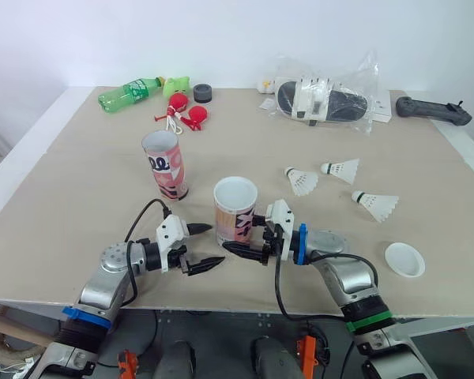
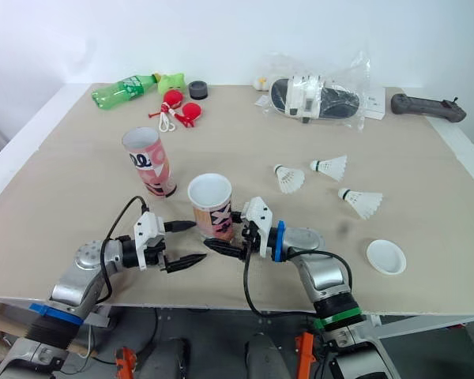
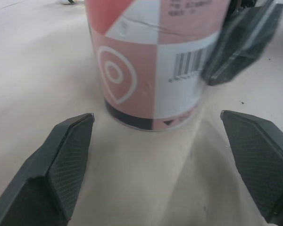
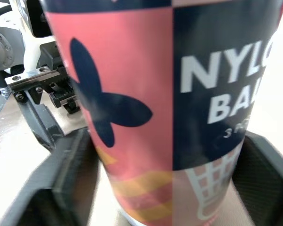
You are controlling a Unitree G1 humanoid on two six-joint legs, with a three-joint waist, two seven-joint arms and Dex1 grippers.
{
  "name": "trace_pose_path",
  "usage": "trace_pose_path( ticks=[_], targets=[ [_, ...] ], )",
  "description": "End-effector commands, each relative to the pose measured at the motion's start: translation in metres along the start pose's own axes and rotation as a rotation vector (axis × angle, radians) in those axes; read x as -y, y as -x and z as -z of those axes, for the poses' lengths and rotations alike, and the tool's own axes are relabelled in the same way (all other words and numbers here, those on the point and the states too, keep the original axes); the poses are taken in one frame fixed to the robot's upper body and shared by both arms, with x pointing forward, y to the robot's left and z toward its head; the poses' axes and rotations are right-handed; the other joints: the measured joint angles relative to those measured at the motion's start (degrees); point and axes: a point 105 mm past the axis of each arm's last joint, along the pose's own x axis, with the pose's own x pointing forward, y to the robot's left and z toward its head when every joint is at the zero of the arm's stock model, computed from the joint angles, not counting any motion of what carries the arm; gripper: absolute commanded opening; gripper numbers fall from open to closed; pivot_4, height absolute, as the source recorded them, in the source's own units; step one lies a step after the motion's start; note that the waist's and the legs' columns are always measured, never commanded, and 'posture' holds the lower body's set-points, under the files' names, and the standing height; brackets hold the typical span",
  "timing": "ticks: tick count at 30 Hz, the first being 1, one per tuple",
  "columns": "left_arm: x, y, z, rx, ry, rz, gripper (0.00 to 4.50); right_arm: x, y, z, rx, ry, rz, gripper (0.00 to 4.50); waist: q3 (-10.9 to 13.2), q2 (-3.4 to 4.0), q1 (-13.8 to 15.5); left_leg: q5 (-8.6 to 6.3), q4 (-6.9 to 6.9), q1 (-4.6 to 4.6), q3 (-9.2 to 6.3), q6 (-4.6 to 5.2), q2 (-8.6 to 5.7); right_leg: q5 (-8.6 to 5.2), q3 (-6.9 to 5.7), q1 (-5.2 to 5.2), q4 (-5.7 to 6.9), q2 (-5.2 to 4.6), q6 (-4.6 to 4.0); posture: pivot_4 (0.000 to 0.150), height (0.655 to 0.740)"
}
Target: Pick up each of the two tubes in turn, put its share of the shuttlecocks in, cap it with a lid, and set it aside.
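Observation:
Two pink-and-white tubes stand upright, the near one capped with a white lid, the far one uncovered. The near tube (image 1: 235, 207) sits at the table's front; the far tube (image 1: 164, 164) stands behind it to the left. My right gripper (image 1: 238, 235) is closing on the near tube's lower part, one finger (image 4: 68, 181) on each side. My left gripper (image 1: 217, 244) is open, just left of that tube, with the tube's base (image 3: 151, 89) beyond its fingertips. Three white shuttlecocks (image 1: 302, 181), (image 1: 342, 167), (image 1: 377, 204) lie to the right. A white lid (image 1: 404, 259) lies at the front right.
Along the back edge lie a green bottle (image 1: 130, 92), a black cap (image 1: 203, 93), red objects with a cord (image 1: 186, 112), a plastic bag of items (image 1: 324, 99) and a black controller (image 1: 433, 110). The table's front edge (image 1: 237, 304) is close behind both grippers.

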Motion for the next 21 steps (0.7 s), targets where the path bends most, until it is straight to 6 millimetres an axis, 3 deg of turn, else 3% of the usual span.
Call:
trace_pose_path(
  ticks=[1, 6, 9, 14, 18, 21],
  targets=[
    [0.003, 0.002, 0.002, 0.01, 0.022, 0.001, 4.5, 0.0, -0.003, -0.015, 0.05, 0.034, -0.004, 3.14, 0.0, 0.0, 0.0, 0.0, -0.01, 0.0, 0.0, 0.0, 0.0, 0.0, -0.01, -0.01, 0.0, 0.0, 0.0, 0.15, 0.74],
    [-0.001, -0.005, -0.017, 0.066, 0.011, -0.012, 4.5, 0.011, 0.012, -0.054, 0.152, 0.053, 0.084, 3.1, 0.0, 0.0, 0.2, 0.0, -0.02, -0.07, 0.0, 0.0, 0.0, 0.0, 0.0, -0.06, 0.0, 0.0, -0.01, 0.15, 0.74],
    [-0.002, -0.015, -0.04, 0.125, 0.01, -0.013, 4.5, 0.031, 0.038, -0.092, 0.249, 0.068, 0.244, 3.1, 0.1, -0.08, 0.5, 0.01, -0.01, -0.19, 0.0, -0.02, 0.0, 0.02, 0.0, -0.19, 0.0, 0.0, -0.02, 0.15, 0.74],
    [0.002, -0.035, -0.069, 0.198, 0.014, 0.002, 4.5, 0.077, 0.105, -0.129, 0.338, 0.11, 0.664, 3.1, 0.1, -0.12, 0.6, 0.04, 0.0, -0.3, 0.0, -0.08, -0.05, 0.03, -0.01, -0.27, -0.01, -0.04, -0.01, 0.15, 0.74],
    [0.004, -0.05, -0.087, 0.25, 0.012, 0.004, 4.5, 0.096, 0.154, -0.139, 0.36, 0.128, 0.928, 3.1, 0.1, -0.12, 0.5, 0.04, -0.16, -0.3, 0.01, -0.07, -0.05, 0.06, 0.01, -0.33, -0.01, -0.04, -0.12, 0.15, 0.74],
    [0.009, -0.068, -0.109, 0.297, 0.006, 0.028, 4.5, 0.108, 0.213, -0.136, 0.319, 0.173, 1.213, 3.1, 0.1, -0.13, 0.5, 0.04, -0.25, -0.32, 0.02, -0.06, -0.06, 0.08, 0.05, -0.4, 0.0, -0.04, -0.2, 0.15, 0.74]
  ],
)
